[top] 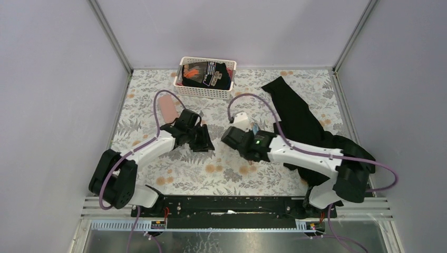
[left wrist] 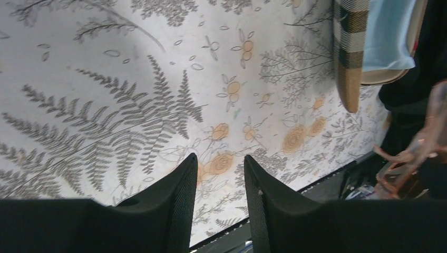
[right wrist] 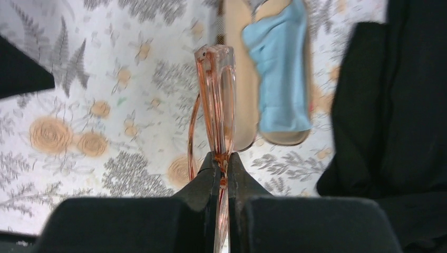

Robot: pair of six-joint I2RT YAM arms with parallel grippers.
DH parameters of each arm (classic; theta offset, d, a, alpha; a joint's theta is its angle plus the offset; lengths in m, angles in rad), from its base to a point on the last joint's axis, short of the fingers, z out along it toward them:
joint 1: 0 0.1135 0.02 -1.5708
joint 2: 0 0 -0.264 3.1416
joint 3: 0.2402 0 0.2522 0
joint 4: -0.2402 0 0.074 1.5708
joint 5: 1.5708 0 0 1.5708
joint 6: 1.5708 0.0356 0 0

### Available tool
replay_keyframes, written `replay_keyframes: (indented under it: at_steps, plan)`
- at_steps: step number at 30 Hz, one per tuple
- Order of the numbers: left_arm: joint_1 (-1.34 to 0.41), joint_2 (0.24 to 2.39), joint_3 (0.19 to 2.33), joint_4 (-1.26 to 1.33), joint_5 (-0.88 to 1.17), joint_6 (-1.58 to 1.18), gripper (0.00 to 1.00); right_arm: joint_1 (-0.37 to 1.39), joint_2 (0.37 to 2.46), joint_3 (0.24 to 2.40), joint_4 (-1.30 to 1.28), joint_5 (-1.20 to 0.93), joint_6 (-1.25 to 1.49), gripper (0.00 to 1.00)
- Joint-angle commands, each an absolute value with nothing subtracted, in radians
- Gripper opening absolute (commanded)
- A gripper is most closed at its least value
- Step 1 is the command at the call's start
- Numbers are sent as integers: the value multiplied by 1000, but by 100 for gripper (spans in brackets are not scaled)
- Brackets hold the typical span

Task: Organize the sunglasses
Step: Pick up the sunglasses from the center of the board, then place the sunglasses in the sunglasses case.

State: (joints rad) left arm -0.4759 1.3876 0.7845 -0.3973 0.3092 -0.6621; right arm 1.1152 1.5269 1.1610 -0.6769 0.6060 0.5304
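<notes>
My right gripper is shut on the plastic-framed sunglasses with pale orange-pink lenses, held edge-on above the table. Beyond them lies an open plaid case with a light-blue cloth in it. In the left wrist view my left gripper is open and empty above the floral cloth, with the plaid case at the upper right and the pink-tinted sunglasses at the right edge. In the top view the left gripper and the right gripper face each other at mid-table. The black-framed pair is not discernible.
A white basket with dark packaged items stands at the back centre. A pink oblong case lies behind the left gripper. A black garment covers the right side under the right arm. Grey walls enclose the table.
</notes>
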Motion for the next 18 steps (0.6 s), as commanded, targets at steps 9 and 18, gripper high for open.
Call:
replay_keyframes:
  at_steps: [9, 18]
  plan:
    - [-561, 1608, 979, -265, 403, -722, 43, 949, 1518, 1160, -605, 761, 313, 0]
    - [-575, 1732, 1023, -163, 463, -798, 43, 916, 1620, 1164, -500, 792, 186, 0]
